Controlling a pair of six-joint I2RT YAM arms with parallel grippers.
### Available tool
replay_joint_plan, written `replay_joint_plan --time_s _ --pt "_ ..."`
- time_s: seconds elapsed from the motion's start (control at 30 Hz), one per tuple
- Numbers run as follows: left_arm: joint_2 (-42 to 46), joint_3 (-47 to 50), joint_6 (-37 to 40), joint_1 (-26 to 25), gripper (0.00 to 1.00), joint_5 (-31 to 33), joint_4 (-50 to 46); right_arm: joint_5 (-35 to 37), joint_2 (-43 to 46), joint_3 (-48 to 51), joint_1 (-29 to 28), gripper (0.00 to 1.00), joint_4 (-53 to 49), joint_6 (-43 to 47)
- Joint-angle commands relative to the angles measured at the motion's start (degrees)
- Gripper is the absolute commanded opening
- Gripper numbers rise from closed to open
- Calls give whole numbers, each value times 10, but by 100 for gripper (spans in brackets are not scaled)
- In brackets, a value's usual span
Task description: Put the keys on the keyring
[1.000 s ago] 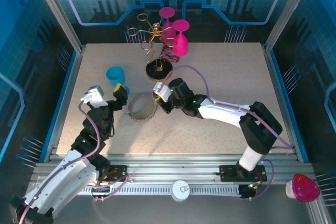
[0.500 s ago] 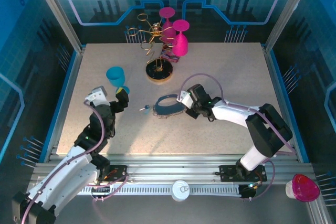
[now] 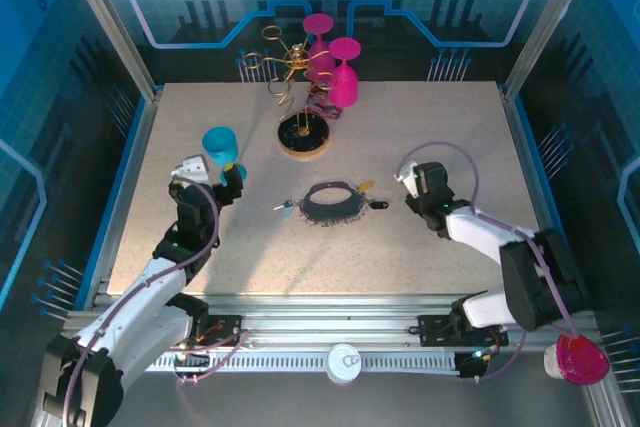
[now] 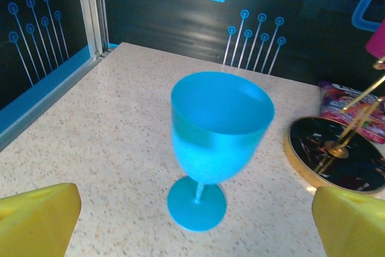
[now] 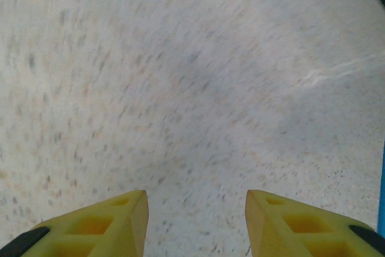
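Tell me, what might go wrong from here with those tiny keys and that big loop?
The blue goblet stands upright just ahead of the open left gripper; a careless reach could topple it. The keys lie flat and tiny beside the keyring, so a pinch may slip or nudge them away. The keyring itself lies loose and might slide when touched.

keyring: dark grey | goblet: turquoise | table: speckled beige | rack: gold | two goblets: magenta
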State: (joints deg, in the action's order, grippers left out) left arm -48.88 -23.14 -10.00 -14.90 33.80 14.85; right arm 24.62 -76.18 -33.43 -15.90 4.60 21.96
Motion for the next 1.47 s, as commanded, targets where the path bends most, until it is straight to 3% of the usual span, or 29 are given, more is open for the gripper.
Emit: replay_joint_plan --time_s 0.0,0.07,0.13,0.17,0.33,0.43,0.5,0.6,0.7,0.8,0.87,0.93,1.0,1.17,1.3,1.37,1.4,1.43 --pt "-43 32 70 33 99 -48 104 -166 80 35 52 47 121 -127" --pt "-78 46 83 46 99 -51 153 -270 102 94 100 46 243 -226" --pt "-112 59 97 58 99 -81 199 -293 87 143 114 46 369 -244" --pt "-129 64 96 65 99 -92 219 -290 82 146 115 47 385 -244" --pt "-257 82 115 94 99 -166 369 -274 52 143 119 44 433 -169" --pt "-293 79 122 100 99 -204 409 -255 60 106 125 43 317 -172" --pt "-329 79 120 104 99 -211 441 -261 44 104 125 42 301 -166" --pt "-421 85 130 108 99 -223 556 -278 1 138 123 44 400 -175" --pt "-394 66 113 114 99 -223 472 -310 -46 144 123 47 466 -176" --pt "-398 37 90 114 99 -157 420 -314 -138 156 133 48 587 -193" --pt "-403 23 97 113 99 -166 407 -326 -101 144 149 49 503 -201" --pt "-400 22 96 114 99 -172 400 -317 -127 140 152 51 538 -213" --pt "-402 23 98 114 99 -171 405 -295 -120 116 154 53 480 -221" --pt "-402 22 96 114 99 -173 402 -292 -122 110 151 56 472 -219" --pt "-399 12 87 131 99 -211 378 -288 -122 109 150 61 471 -220" --pt "-399 13 87 131 99 -210 379 -288 -122 109 150 71 471 -220" --pt "-399 14 88 131 99 -211 383 -288 -122 109 150 94 471 -220" --pt "-399 16 89 131 99 -211 385 -286 -121 108 150 100 472 -219"
